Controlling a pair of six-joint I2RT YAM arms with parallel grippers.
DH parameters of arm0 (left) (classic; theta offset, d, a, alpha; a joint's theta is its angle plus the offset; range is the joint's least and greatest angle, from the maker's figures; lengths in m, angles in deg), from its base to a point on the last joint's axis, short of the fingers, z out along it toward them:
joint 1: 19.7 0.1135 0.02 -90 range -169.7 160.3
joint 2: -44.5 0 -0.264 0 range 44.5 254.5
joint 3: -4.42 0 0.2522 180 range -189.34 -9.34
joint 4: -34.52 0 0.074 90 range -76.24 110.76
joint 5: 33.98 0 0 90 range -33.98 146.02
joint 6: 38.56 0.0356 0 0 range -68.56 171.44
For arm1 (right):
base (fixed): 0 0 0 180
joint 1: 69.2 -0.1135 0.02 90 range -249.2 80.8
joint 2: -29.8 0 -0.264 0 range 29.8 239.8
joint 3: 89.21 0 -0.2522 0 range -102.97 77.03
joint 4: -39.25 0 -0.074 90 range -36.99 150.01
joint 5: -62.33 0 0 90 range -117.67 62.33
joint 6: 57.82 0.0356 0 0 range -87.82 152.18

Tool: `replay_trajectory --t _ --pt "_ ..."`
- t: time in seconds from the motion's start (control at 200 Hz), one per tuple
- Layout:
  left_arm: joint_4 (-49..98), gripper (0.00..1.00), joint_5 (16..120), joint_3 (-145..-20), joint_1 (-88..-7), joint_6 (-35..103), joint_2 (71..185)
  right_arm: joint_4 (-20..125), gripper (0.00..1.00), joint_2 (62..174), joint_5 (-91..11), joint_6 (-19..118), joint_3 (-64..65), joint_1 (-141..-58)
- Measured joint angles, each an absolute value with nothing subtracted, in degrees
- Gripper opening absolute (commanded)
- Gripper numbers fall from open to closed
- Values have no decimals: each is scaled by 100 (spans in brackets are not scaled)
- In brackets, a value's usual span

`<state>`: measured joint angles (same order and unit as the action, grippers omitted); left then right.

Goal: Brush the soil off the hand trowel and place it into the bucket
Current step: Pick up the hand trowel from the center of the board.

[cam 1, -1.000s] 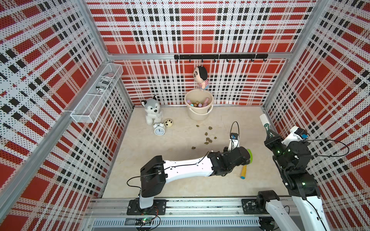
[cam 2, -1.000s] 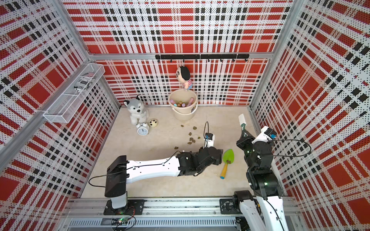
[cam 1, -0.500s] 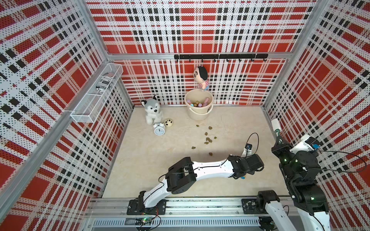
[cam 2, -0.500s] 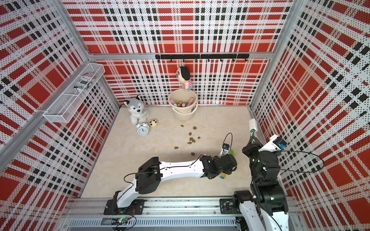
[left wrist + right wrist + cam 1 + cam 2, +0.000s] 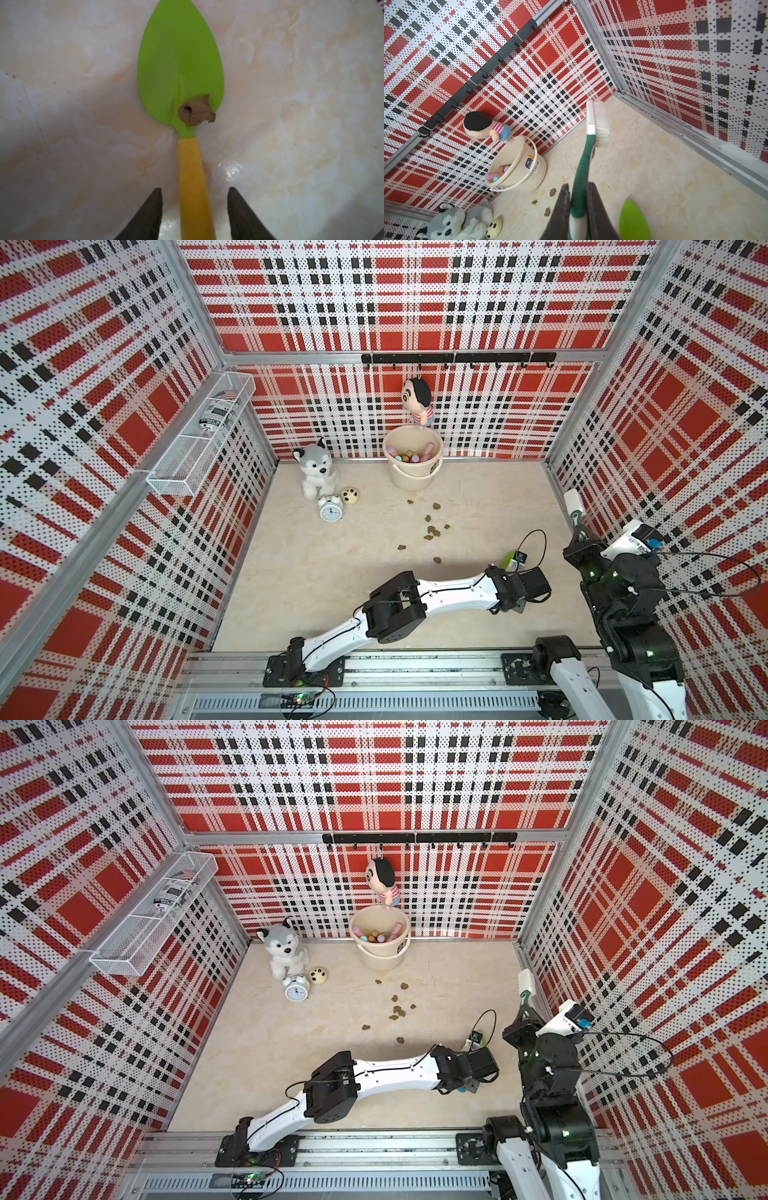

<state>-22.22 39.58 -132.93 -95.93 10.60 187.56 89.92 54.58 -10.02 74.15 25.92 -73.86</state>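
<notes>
The left gripper [image 5: 194,189] straddles the hand trowel [image 5: 180,62] at its yellow handle on the surface [image 5: 291,104], jaws apart, not yet pinching. It should close squarely and keep the blade level, as a soil lump [image 5: 196,112] sits by its neck. The right gripper [image 5: 578,185] clenches the brush [image 5: 591,124], and the bucket [image 5: 411,479] is well apart.

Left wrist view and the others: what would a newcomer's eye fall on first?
First the red plaid walls all around. Next, in the left wrist view, the bright green hand trowel lying on the floor with a brown soil lump at the base of its blade, the open left gripper astride its yellow handle. Near the right wall the right gripper holds a green-and-white brush, and the cream bucket stands at the back wall.
</notes>
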Motion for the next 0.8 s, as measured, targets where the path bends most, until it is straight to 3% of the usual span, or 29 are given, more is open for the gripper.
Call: replay_trajectory --t 0.461,0.641,0.797 --pt "-2513 25 4100 -13422 -9543 1093 18894 8992 0 5458 -995 7376 2594 -7386" --pt "-2565 0 4102 -13433 -9506 1132 18894 8989 0 5458 -993 7380 2603 -7386" --pt "-2618 0 4122 -13428 -9460 1239 18874 8985 0 5460 -1006 7404 2609 -7386"
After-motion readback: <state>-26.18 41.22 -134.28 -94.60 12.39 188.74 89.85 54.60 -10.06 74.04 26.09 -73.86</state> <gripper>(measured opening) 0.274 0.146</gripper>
